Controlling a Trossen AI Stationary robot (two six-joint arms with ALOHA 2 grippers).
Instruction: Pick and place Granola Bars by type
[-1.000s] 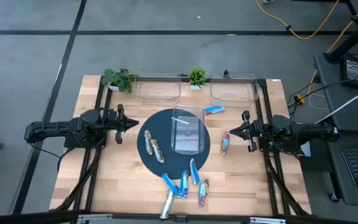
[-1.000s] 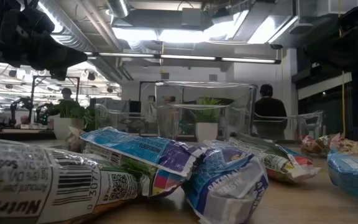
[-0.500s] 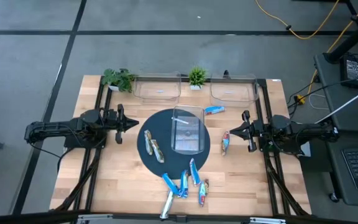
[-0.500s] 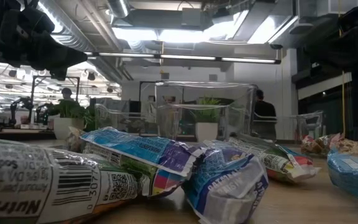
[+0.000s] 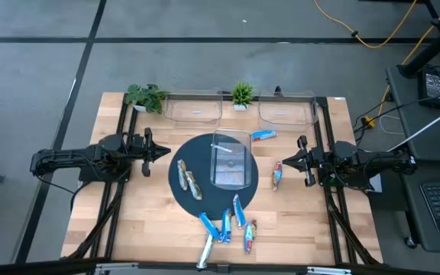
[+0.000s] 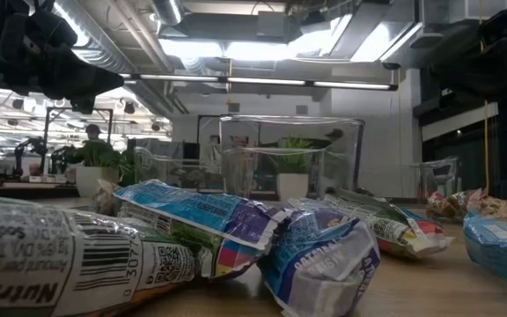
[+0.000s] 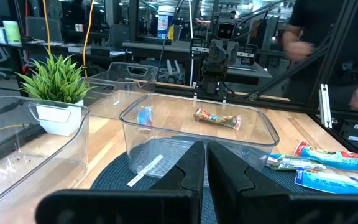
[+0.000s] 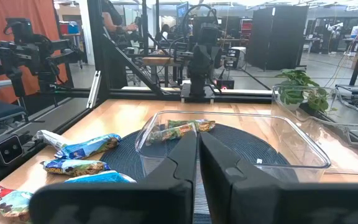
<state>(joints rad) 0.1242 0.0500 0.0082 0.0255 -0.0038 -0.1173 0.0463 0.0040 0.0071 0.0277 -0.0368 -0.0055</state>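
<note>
Overhead, showing ten Granola Bars (image 5: 225,225): two brown on the dark mat (image 5: 197,195), six clustered at the near edge, one beside the right gripper (image 5: 302,159), one blue near the back bins (image 5: 193,111). Left gripper (image 5: 153,150) pinched closed, empty; right likewise. Seeing three clear bins, two plants (image 5: 145,96). Low and wrist views revealing wrapper print.
</note>
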